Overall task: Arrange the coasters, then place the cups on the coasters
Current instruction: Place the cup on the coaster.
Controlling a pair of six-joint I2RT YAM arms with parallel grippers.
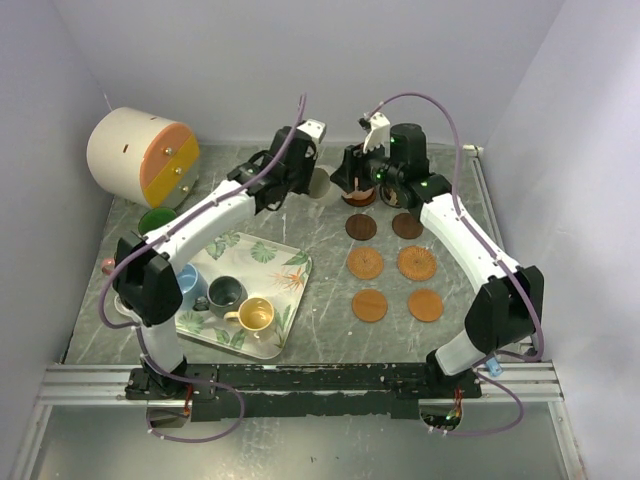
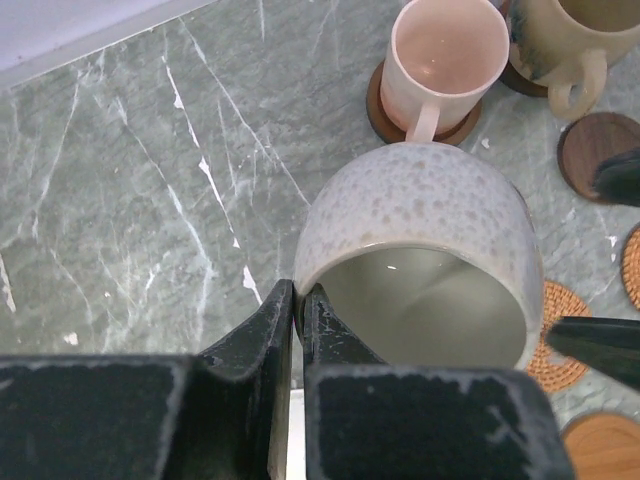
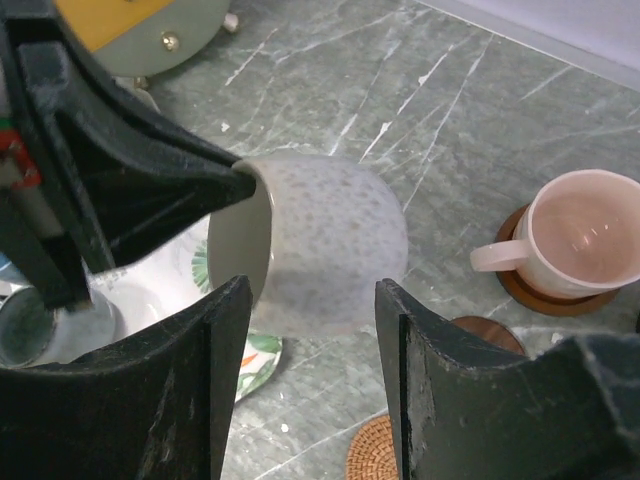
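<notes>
While the left gripper (image 2: 298,296) is clenched on the rim of the cream speckled cup (image 2: 420,215), pinching its wall, the cup lies tipped on its side with its mouth toward that wrist, over the far middle of the marble table (image 2: 120,180). The right gripper (image 3: 310,300) stands released, its jaws spread to either side of that cup; whether they touch it cannot be told. Just beyond, the pink cup (image 2: 445,55) sits upright on a dark coaster (image 2: 378,108), and the tan cup (image 2: 565,35) beside it stands on another. Six bare coasters (image 1: 365,263) lie in two columns nearer the arms' bases. On the leaf-print tray (image 1: 290,262) at the left rest the dark grey cup (image 1: 225,293) and the yellow cup (image 1: 256,316)
</notes>
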